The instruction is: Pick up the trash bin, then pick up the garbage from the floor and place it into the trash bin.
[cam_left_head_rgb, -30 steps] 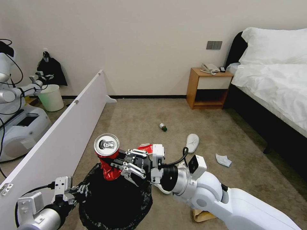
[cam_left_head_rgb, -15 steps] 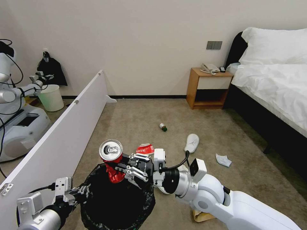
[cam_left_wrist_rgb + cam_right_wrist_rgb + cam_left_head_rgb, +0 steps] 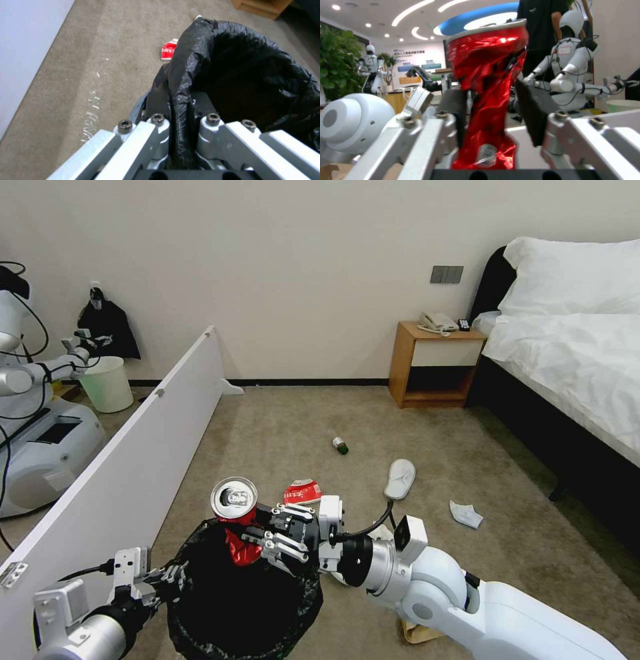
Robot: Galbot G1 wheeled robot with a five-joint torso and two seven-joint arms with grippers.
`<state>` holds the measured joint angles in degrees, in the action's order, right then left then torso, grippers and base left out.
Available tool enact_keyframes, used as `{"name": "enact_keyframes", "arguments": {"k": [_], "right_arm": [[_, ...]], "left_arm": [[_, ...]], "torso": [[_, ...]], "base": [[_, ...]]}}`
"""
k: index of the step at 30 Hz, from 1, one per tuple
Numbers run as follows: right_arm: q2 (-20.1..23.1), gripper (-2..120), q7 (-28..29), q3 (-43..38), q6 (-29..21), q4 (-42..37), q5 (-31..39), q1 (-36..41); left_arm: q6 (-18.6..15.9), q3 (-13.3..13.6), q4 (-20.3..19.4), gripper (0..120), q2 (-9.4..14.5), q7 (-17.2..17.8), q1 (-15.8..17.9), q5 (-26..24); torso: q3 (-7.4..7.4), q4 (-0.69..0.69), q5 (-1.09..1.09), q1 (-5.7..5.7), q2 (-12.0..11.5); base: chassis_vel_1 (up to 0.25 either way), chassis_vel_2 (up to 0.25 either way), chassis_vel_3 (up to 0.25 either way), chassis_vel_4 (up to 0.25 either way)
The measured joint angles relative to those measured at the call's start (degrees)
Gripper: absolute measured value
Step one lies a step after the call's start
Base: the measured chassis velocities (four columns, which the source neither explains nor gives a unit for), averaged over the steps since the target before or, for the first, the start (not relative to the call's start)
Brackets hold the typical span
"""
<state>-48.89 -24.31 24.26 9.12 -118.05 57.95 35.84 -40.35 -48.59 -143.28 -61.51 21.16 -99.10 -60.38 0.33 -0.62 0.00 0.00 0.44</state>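
Lower centre of the head view: right gripper [image 3: 267, 533] opening to release a crushed red can [image 3: 237, 517], upright over the trash bin [image 3: 243, 600]. Lower left: left gripper [image 3: 180, 130] clamped on the bin's black-bagged rim. Beyond on the carpet: red-white packet [image 3: 301, 491], green-capped bottle [image 3: 341, 445], white slipper [image 3: 400, 478], tissue wad [image 3: 465, 513].

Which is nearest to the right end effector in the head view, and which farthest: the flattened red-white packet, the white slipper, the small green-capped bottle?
1. Flattened red-white packet, on the carpet just beyond the right end effector.
2. White slipper, farther to the robot's right.
3. Small green-capped bottle, farthest, toward the wall.
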Motion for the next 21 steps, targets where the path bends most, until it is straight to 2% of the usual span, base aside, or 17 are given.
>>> {"name": "enact_keyframes", "arguments": {"k": [3, 5, 6, 9, 14, 21], "right_arm": [[0.13, 52, 0.03, 0.06, -0.03, -0.07, -0.14, 0.46], [0.26, 75, 0.04, 0.14, -0.05, -0.26, -0.62, 0.89], [0.26, 75, 0.04, 0.14, -0.05, -0.26, -0.62, 0.89], [0.05, 88, 0.56, 0.14, -0.04, -0.32, -0.86, 0.91], [0.09, 99, 0.59, 0.48, -0.04, -0.71, -0.9, 1.0], [0.17, 100, 0.59, 0.52, -0.03, -0.97, -0.93, 1.31]], "left_arm": [[0.05, 0.0, 0.0, 5, -0.02, -0.02, 0.01, -0.02], [0.12, 0.0, 0.01, 5, -0.17, -0.05, 0.03, -0.13], [0.12, 0.0, 0.01, 5, -0.17, -0.05, 0.03, -0.13], [0.13, 0.04, 0.02, 5, -0.48, 0.14, 0.19, -0.74], [0.12, -0.11, 0.03, 5, -0.47, 0.25, 0.16, -0.79], [0.09, -0.16, 0.05, 5, -0.47, 0.29, 0.06, -0.8]], "torso": [[0.0, 0.0, 0.0, 0.0, 0.0], [0.0, 0.0, 0.0, 0.0, 0.0], [0.0, 0.0, 0.0, 0.0, 0.0], [0.0, 0.01, 0.0, 0.0, 0.0], [0.0, 0.0, 0.0, 0.0, 0.0], [0.0, 0.0, 0.0, 0.0, 0.0]], "base": [[0.0, 0.0, 0.0, 0.0], [0.0, 0.0, 0.0, 0.0], [0.0, 0.0, 0.0, 0.0], [0.0, 0.0, 0.0, 0.0], [0.0, 0.0, 0.0, 0.0], [0.0, 0.0, 0.0, 0.0]]}}
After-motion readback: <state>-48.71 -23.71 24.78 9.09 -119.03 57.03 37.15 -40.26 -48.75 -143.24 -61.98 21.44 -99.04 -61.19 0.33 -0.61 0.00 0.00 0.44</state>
